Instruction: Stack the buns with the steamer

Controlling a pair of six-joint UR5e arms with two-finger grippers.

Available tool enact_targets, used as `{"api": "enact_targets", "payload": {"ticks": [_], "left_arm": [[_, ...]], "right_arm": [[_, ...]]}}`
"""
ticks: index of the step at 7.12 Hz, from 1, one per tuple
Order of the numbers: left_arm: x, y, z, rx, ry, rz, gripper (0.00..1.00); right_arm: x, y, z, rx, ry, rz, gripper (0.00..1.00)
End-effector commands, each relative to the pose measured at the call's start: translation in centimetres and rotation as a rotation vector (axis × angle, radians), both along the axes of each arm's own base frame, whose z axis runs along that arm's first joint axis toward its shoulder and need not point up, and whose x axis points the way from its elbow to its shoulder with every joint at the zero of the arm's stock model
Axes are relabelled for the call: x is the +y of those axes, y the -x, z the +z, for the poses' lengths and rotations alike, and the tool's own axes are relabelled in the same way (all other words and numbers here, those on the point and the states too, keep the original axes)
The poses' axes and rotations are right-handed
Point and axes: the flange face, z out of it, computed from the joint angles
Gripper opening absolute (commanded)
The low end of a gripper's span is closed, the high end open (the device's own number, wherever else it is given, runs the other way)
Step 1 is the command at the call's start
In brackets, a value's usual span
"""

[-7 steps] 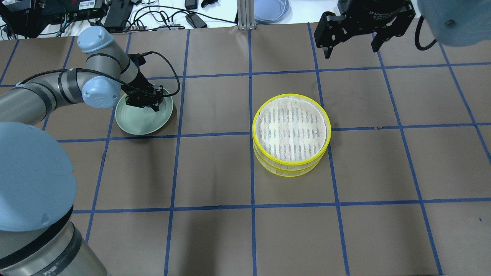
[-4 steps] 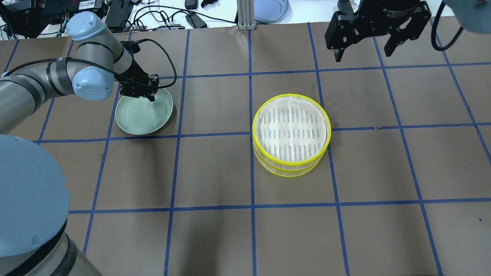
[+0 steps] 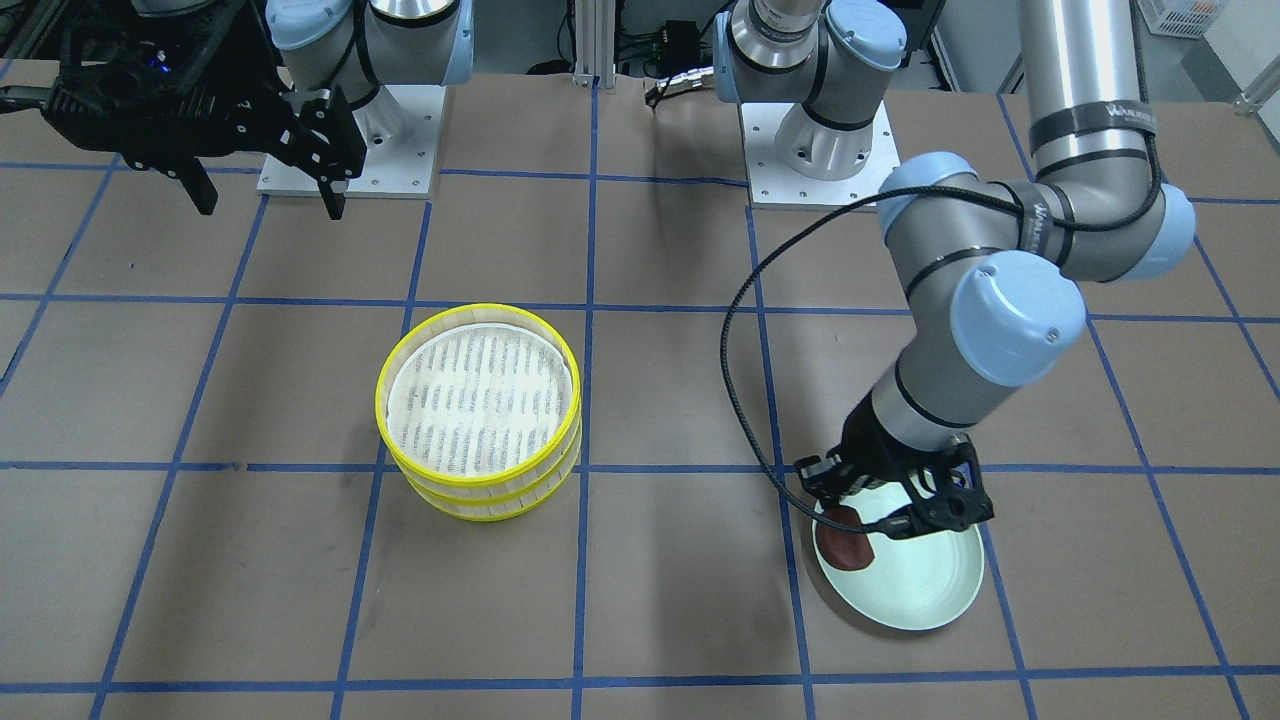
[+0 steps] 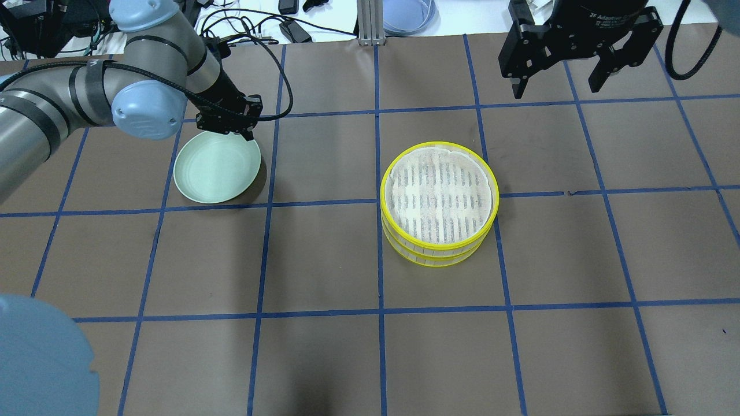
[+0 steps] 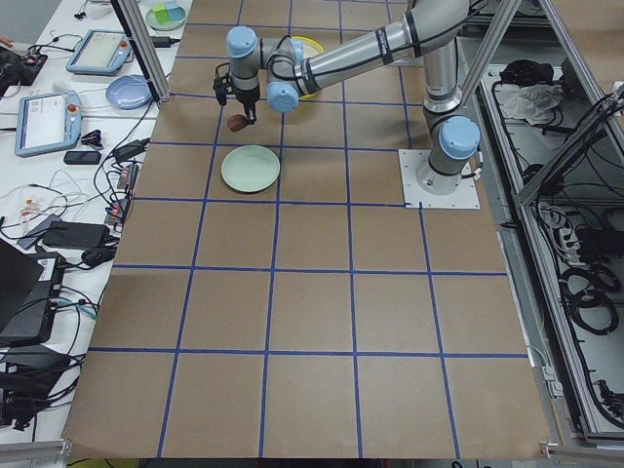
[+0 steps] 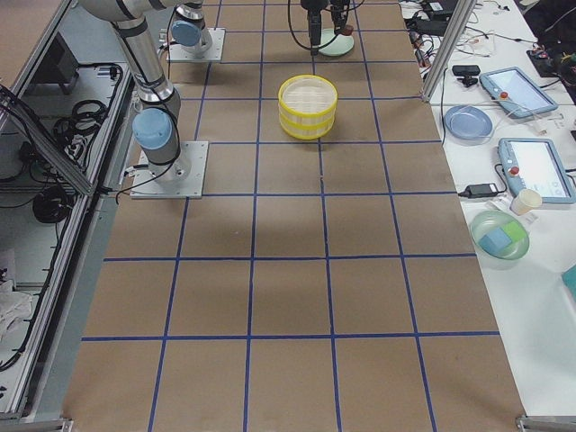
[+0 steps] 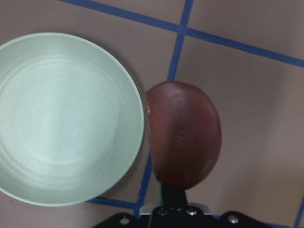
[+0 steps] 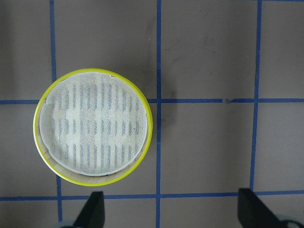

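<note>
My left gripper (image 4: 228, 124) is shut on the dark reddish-brown bun (image 7: 183, 135) and holds it in the air over the far right edge of the pale green plate (image 4: 215, 169). The front view shows the bun (image 3: 846, 538) above the plate's rim (image 3: 915, 600). The plate is bare. The yellow-rimmed steamer (image 4: 439, 196), two stacked tiers with a paper liner on top, stands mid-table and its top tier holds nothing. My right gripper (image 4: 558, 63) is open and empty, high over the far right of the table. The cream-white bun is not in view.
Cables, power bricks and a stack of blue plates (image 4: 407, 17) lie beyond the table's far edge. The two arm bases (image 3: 815, 150) stand on the robot's side. Blue tape lines grid the brown table top.
My left gripper has lifted off the plate with the brown bun and moved up and toward the far right. My right gripper has drifted a little to the right.
</note>
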Motion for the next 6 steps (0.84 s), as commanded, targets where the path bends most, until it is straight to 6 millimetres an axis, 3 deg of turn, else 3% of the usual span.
{"api": "enact_targets", "payload": {"ticks": [1, 2, 3, 4, 6], "left_arm": [[6.1, 12.5, 4.7, 0.007, 0.037, -0.104, 0.00], [8.9, 17.9, 5.8, 0.017, 0.060, -0.167, 0.00], [10.4, 21.5, 5.9, 0.004, 0.064, -0.181, 0.00], [11.5, 24.6, 4.7, 0.002, 0.071, -0.168, 0.00], [13.0, 27.9, 1.8, -0.032, 0.046, -0.116, 0.00]], "right_arm": [[0.2, 0.0, 0.2, 0.000, 0.005, 0.000, 1.00], [0.1, 0.0, 0.1, 0.000, 0.005, 0.000, 1.00], [0.1, 0.0, 0.1, 0.000, 0.008, 0.000, 1.00], [0.1, 0.0, 0.1, 0.000, 0.006, 0.000, 1.00], [0.1, 0.0, -0.1, 0.000, 0.005, -0.002, 1.00]]}}
